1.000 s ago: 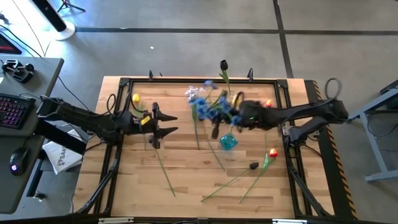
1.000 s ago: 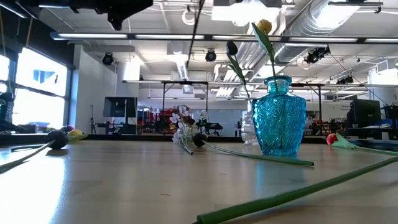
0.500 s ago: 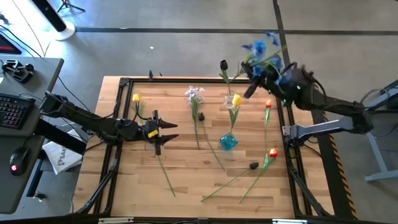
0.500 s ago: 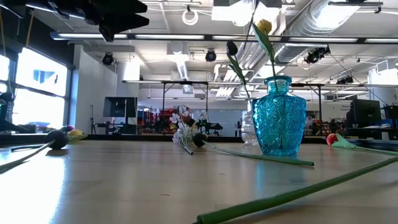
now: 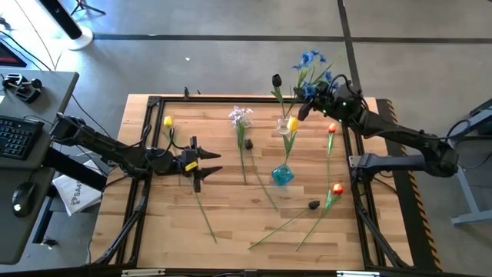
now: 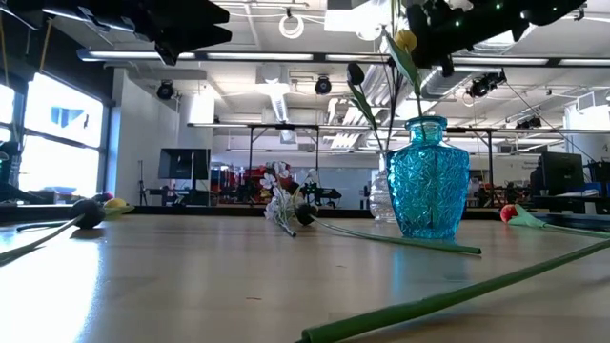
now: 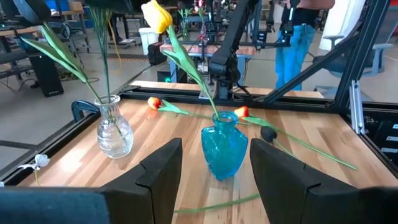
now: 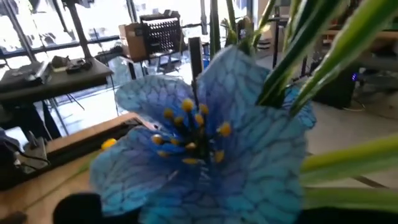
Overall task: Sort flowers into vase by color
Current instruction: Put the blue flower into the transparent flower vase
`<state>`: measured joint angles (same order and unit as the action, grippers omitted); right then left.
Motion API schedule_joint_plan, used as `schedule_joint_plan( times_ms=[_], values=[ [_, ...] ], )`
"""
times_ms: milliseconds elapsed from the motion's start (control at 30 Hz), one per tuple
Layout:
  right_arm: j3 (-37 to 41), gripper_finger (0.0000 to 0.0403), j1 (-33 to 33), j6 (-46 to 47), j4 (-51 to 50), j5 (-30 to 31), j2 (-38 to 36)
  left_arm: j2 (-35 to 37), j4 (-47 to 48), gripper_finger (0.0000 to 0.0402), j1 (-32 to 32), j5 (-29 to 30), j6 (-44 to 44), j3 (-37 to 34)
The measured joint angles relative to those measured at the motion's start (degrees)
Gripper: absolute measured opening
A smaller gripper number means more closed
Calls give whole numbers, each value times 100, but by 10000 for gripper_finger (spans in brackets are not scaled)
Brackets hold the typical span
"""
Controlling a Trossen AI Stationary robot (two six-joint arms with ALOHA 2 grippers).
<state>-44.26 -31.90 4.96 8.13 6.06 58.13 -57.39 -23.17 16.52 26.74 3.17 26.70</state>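
Blue flowers (image 5: 310,61) are sitting bunched in the right hand (image 5: 314,98), gripped by the stems, at the upper right of the high frame, above the far edge of the surface (image 5: 231,215); one bloom (image 8: 205,143) is filling the right wrist frame. A yellow flower (image 5: 292,124) is standing in the blue vase (image 5: 282,175) at centre, and a black one (image 5: 276,79) in the clear vase (image 7: 115,130) behind it. Lilac (image 5: 240,115), yellow (image 5: 167,121) and red (image 5: 337,189) flowers are lying scattered on the surface. The left hand (image 5: 200,160) is hovering open at centre left, fingers spread
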Motion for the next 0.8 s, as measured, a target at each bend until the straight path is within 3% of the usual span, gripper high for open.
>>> schedule_joint_plan(
  times_ms=[567,667,800],
  values=[
    [143,5,7,-129,28,-78,812,0,-77,176,1,7,22,0],
    [145,30,7,-239,17,-80,922,0,-75,176,1,7,23,0],
    [145,92,7,-288,-66,-52,898,0,-71,176,1,7,23,0]
  ],
)
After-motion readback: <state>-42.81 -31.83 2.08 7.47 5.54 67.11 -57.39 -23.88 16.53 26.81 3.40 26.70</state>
